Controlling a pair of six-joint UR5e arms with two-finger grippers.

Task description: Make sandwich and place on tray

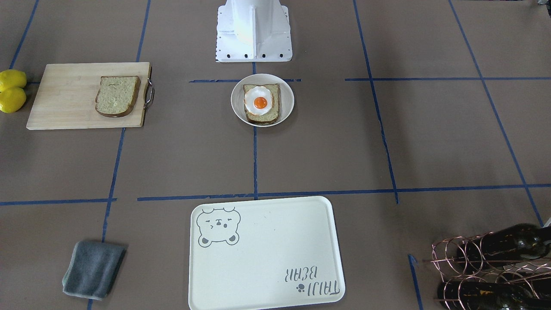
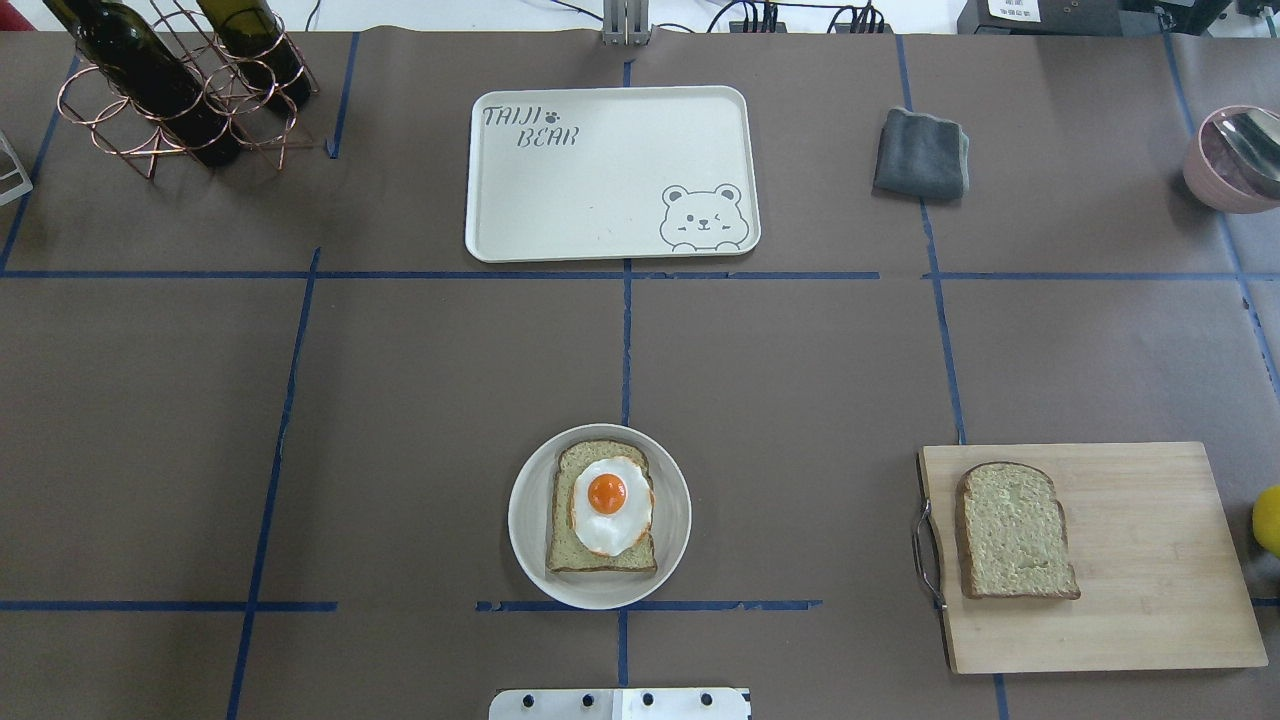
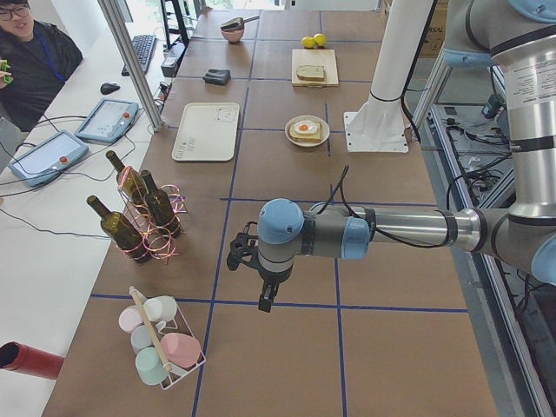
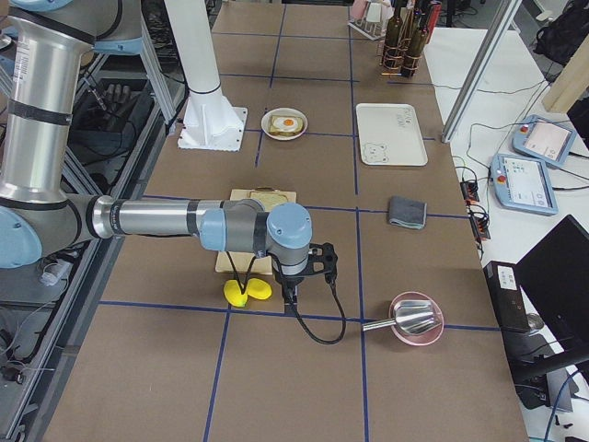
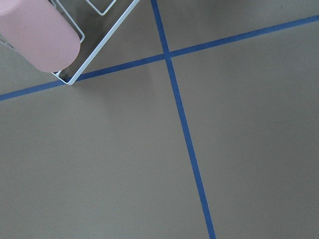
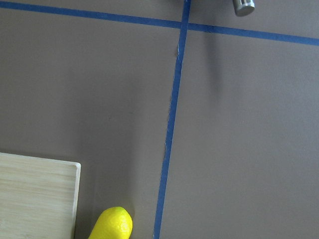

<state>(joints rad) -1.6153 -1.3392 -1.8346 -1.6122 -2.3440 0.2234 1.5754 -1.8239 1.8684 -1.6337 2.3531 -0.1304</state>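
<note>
The sandwich is not yet put together. One bread slice (image 2: 600, 555) lies on a white plate (image 2: 525, 520) in front of the robot's base, with the fried egg (image 2: 610, 505) on top of it, yolk up. The second slice (image 2: 1015, 530) lies flat and bare on a wooden cutting board (image 2: 1150, 560) off to the robot's right, near the board's metal handle. The tray (image 2: 600, 180) sits across the table from the plate, well apart from both slices, with its bear drawing and lettering showing. Neither gripper is near the plate. The left gripper (image 3: 266, 300) hangs over the brown table cover far out on the robot's left, beside a wire rack of pastel cups (image 3: 161, 343) and past the wine bottles (image 3: 143, 213). The right gripper (image 4: 291, 293) hangs far out on the robot's right, just beyond the end of the cutting board and close to two lemons (image 4: 247, 291); the second slice is the nearest part of the sandwich to it. Only the side views show the grippers, and both are wide open and hold nothing.
</note>
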